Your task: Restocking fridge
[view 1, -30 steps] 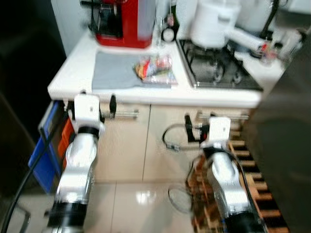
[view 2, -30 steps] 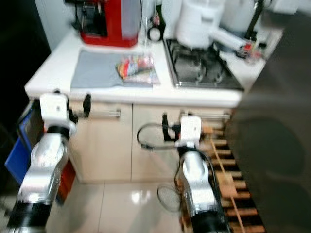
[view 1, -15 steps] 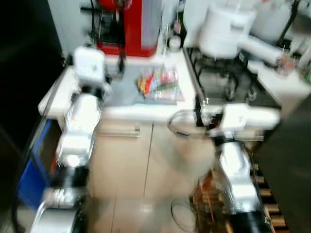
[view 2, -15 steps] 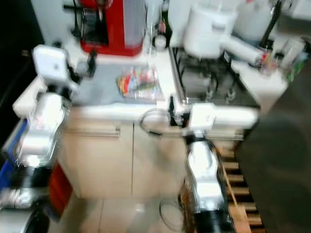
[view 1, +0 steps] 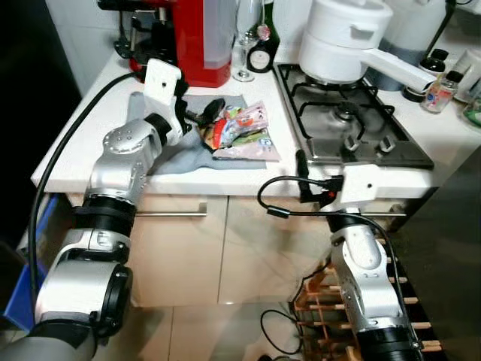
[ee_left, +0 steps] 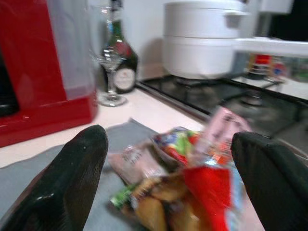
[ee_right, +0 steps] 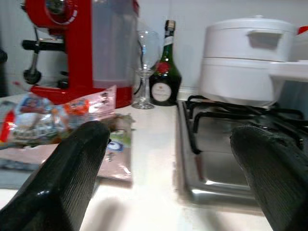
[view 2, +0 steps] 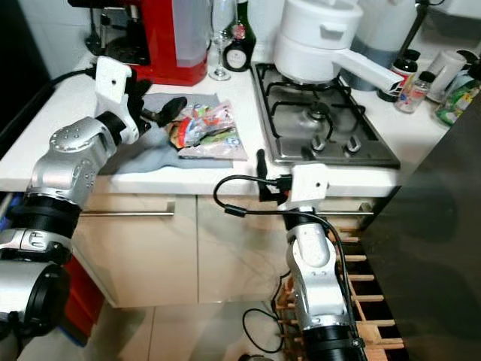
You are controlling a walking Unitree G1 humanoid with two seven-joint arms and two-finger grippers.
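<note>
Reaching over a white counter (view 1: 90, 143) beside the hob (view 1: 353, 120), toward a grey cloth (view 1: 169, 154) with a bag of snacks (view 1: 242, 131) lying on it. Behind: red machine (view 1: 188, 37), white pot (view 1: 342, 37), bottle (view 1: 261, 53), wine glass (view 1: 242, 64). Left gripper (view 1: 204, 113) over the cloth, fingers spread wide on either side of the bag's near end, seemingly not yet touching. Right gripper (view 1: 302, 177) at the counter's front edge, just below the hob; in the wrist view its fingers (ee_right: 77, 163) stand far apart, holding nothing. Likely risks: pinching only loose film, so the bag tears or slips; catching the cloth along with it and dragging it; swinging wide on the lift and knocking the glass or bottle.
</note>
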